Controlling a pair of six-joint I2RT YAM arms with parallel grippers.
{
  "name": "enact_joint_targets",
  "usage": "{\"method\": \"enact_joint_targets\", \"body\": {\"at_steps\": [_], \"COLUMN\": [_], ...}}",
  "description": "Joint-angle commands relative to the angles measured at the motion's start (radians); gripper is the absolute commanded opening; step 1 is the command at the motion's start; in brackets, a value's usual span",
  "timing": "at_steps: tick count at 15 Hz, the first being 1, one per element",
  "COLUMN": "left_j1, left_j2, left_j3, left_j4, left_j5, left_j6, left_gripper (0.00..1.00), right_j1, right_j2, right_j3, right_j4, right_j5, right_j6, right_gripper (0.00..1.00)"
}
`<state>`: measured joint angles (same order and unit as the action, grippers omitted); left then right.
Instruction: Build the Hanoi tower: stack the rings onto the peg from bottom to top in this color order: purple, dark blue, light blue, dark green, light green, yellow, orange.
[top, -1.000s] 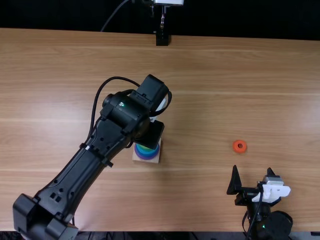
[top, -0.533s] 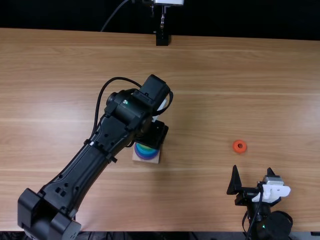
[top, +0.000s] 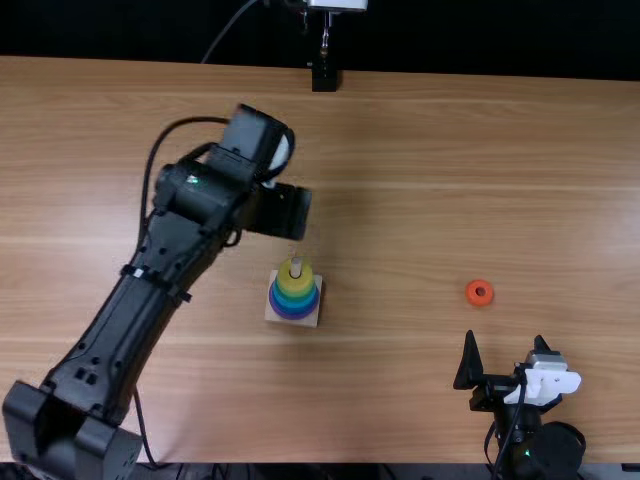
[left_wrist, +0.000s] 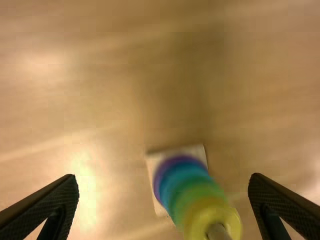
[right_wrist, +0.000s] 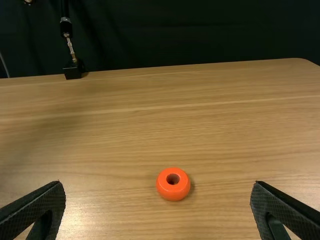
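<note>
Off the stack (top: 294, 302) and toward the table's (top: 420, 190) far side goes the left gripper (top: 281, 211), which half a second ago hung over it; the left arm (top: 140, 290) has swung outward with it. Now the upper rings and the tip of the peg (top: 296, 267) are uncovered in the top view. The right gripper (top: 505, 341), the orange ring (top: 472, 293) and the base (top: 311, 316) are where they were.

The left gripper's fingers (left_wrist: 45, 205) are spread wide, the stack showing beyond them in the left wrist view. The right gripper's fingers (right_wrist: 37, 207) stand well apart too, near the table's near edge, with the orange ring farther off on the wood.

On the square base, the rings run from the purple ring (top: 276, 305) at the bottom through blues and greens to the yellow ring (top: 290, 281) on top, the peg poking up through it. The orange ring lies flat on the table, well apart from the stack, on the right gripper's side.
</note>
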<state>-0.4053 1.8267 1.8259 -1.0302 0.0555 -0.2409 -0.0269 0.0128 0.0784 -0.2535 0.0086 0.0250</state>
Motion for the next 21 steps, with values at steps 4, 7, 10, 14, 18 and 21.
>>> {"method": "enact_joint_targets", "body": {"at_steps": [4,7,10,14,18,21], "left_j1": [0.175,0.283,0.322,0.356,0.379,0.395], "left_j2": [-0.216,-0.392,-0.593,-0.873,-1.213,-1.452], "left_j3": [-0.166,-0.445,-0.728,-1.050,-1.343,-1.534], "left_j4": [0.104,0.325,0.513,0.776,0.831,0.842], "left_j5": [-0.008,-0.009,-0.011,-0.013,-0.048,-0.054], "left_j6": [0.007,0.009,0.016,0.195,0.204,0.202], "left_gripper": [1.00,1.00,1.00,1.00,1.00,1.00], "right_j1": [-0.010,-0.010,-0.010,-0.010,-0.010,-0.010], "right_j2": [-0.013,-0.013,-0.013,-0.013,-0.013,-0.013], "right_j3": [-0.063,-0.063,-0.063,-0.063,-0.062,-0.063], "right_j4": [-0.070,-0.070,-0.070,-0.070,-0.070,-0.070], "right_j5": [0.012,0.012,0.012,0.012,0.012,0.012], "right_j6": [0.001,0.001,0.001,0.001,0.001,0.001], "right_gripper": [1.00,1.00,1.00,1.00,1.00,1.00]}}
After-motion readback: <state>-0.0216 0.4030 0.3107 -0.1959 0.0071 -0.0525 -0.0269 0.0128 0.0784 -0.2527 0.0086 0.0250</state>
